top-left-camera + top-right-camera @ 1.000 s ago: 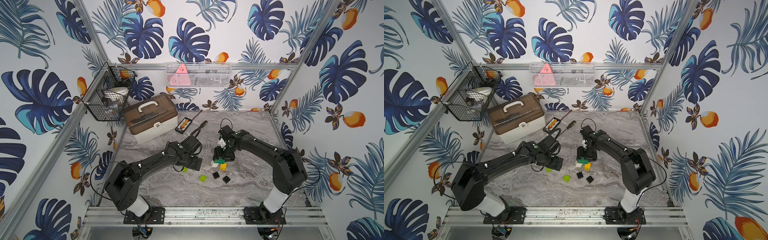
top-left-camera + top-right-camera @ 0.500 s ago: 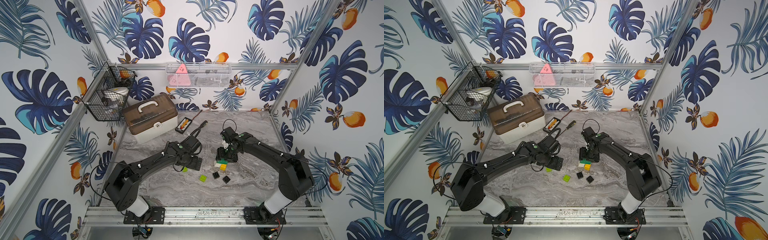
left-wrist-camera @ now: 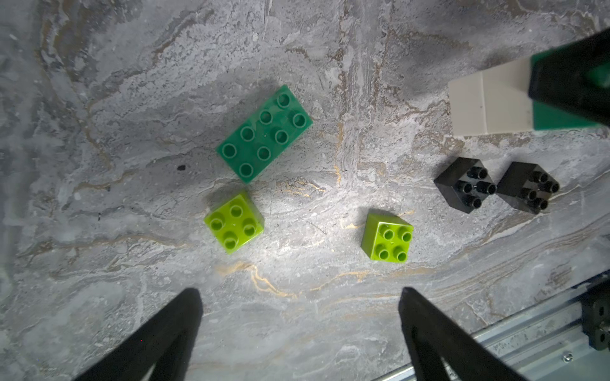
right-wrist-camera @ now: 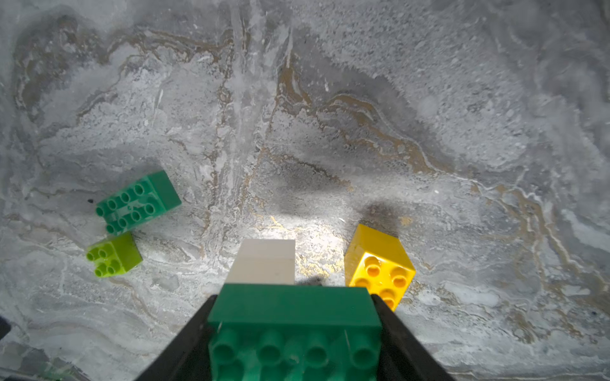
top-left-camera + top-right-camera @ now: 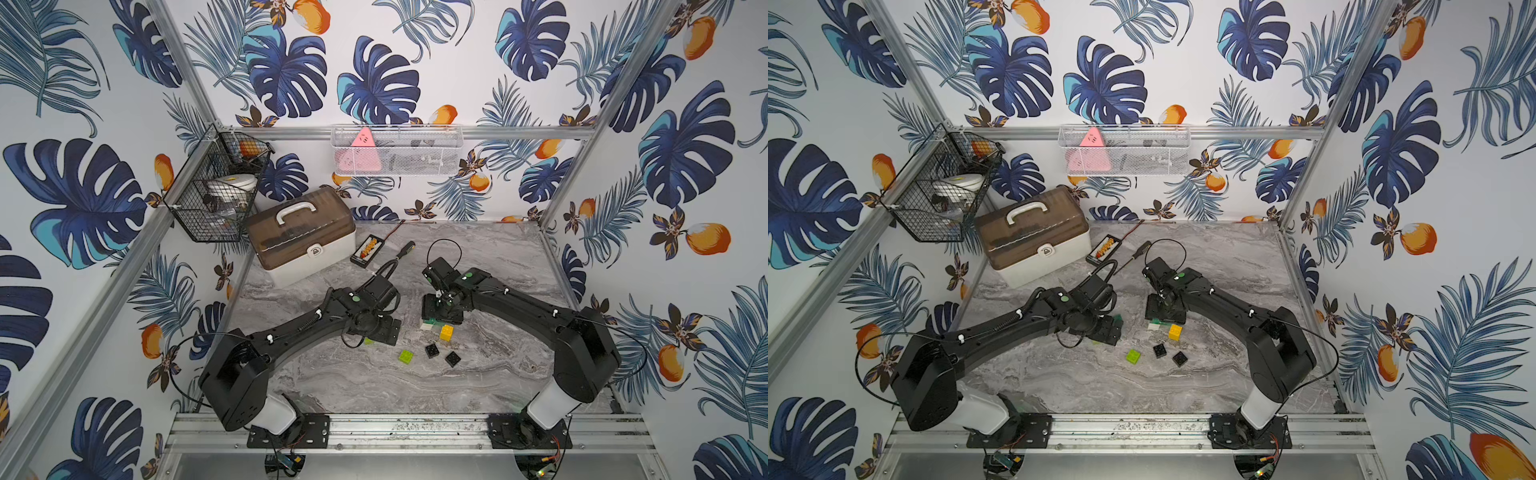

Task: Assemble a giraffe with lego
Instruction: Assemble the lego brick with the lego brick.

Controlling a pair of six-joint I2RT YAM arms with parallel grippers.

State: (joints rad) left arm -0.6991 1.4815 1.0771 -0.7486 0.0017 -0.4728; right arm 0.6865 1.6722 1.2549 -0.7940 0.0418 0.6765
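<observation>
Seemingly 2 wht (image 3: pixel 488 102), 2 lime (image 3: pixel 234 222), 2 blk (image 3: pixel 465 184)

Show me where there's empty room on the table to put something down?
Bare tabletop lies in the far right corner, behind the right arm, and in the wide near strip between the black bricks and the front rail. The middle is crowded with loose bricks; the storage box fills the far left.

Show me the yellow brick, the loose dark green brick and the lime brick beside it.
yellow brick (image 4: pixel 379 268): right wrist view, studded face.
loose dark green brick (image 3: pixel 264 133): left wrist view, studded top.
lime brick beside it (image 3: pixel 233 224): left wrist view, studded top.
</observation>
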